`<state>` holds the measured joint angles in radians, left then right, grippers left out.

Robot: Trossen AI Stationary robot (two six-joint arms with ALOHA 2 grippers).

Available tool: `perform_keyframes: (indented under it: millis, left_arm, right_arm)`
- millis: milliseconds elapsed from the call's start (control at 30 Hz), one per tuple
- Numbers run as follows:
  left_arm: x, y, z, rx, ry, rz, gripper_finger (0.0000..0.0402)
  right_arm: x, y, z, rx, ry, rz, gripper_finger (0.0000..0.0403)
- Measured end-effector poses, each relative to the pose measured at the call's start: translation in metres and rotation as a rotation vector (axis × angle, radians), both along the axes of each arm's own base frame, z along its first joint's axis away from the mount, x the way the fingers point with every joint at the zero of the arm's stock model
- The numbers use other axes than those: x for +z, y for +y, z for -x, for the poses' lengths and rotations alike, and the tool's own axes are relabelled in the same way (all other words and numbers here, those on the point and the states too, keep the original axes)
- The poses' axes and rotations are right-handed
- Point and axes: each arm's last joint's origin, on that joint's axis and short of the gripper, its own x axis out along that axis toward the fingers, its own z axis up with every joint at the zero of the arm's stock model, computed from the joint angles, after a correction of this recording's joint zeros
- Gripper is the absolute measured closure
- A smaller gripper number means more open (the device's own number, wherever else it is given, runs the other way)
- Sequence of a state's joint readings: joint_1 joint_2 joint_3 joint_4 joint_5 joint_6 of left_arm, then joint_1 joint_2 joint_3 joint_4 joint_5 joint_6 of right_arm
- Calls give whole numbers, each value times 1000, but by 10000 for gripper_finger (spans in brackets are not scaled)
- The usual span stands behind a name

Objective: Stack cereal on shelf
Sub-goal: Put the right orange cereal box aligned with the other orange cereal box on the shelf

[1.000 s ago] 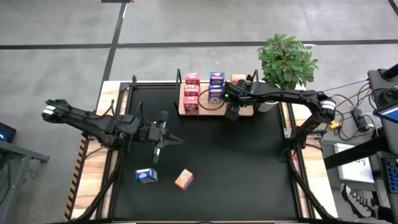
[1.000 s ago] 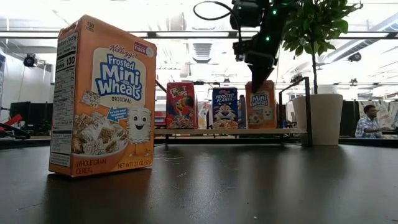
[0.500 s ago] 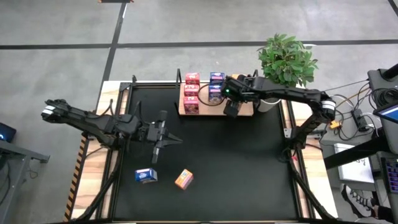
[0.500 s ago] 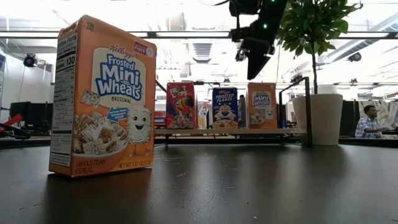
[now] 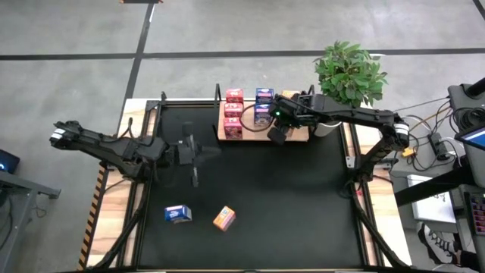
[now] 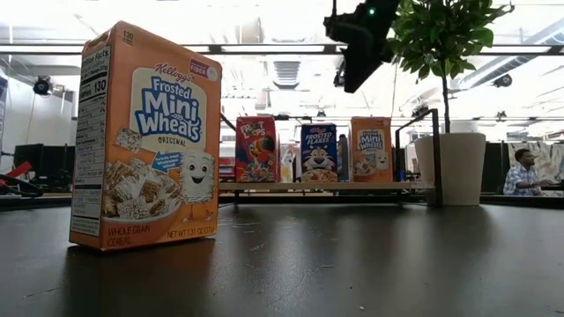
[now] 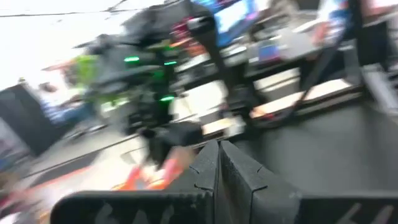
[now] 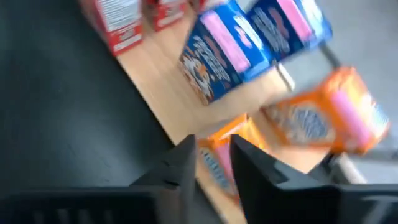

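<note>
R end effector [image 5: 277, 136] hangs above shelf [image 5: 261, 133] edge, fingers slightly apart, empty; orange cereal box [image 8: 326, 121] just beyond. L end effector [image 5: 195, 154] together, over counter [image 5: 288, 205].

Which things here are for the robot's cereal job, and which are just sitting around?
For the job: the small orange cereal box and small blue cereal box lying on the black table; the flat light-wood shelf board; the red, blue and orange boxes already standing on it.

Just sitting around: the green potted plant in its white pot.
</note>
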<state>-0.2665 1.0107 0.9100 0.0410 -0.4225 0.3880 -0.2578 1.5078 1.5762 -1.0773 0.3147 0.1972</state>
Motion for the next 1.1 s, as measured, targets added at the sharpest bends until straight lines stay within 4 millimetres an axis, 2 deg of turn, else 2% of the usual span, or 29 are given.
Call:
perform_keyframes:
  millis: [133, 200, 400, 600, 800, 1100]
  left_arm:
    - [-1, 4, 2, 106, 30, -85, 402]
    - [0, 5, 5, 131, 38, -106, 402]
    - [-7, 5, 6, 129, 103, -132, 402]
    - [-3, 5, 6, 126, 98, -163, 402]
    - [-2, 5, 6, 131, 84, -107, 402]
    - [0, 5, 5, 138, 40, -20, 402]
  right_arm:
    - [-7, 10, 0, -165, -49, -64, 376]
    - [-8, 15, 0, -200, -56, -74, 388]
    - [-9, 14, 1, -375, -104, 96, 392]
    - [-17, 14, 2, -453, -128, 73, 392]
    - [-39, 15, 0, -460, -126, 153, 392]
    - [-66, 16, 3, -459, -82, 172, 392]
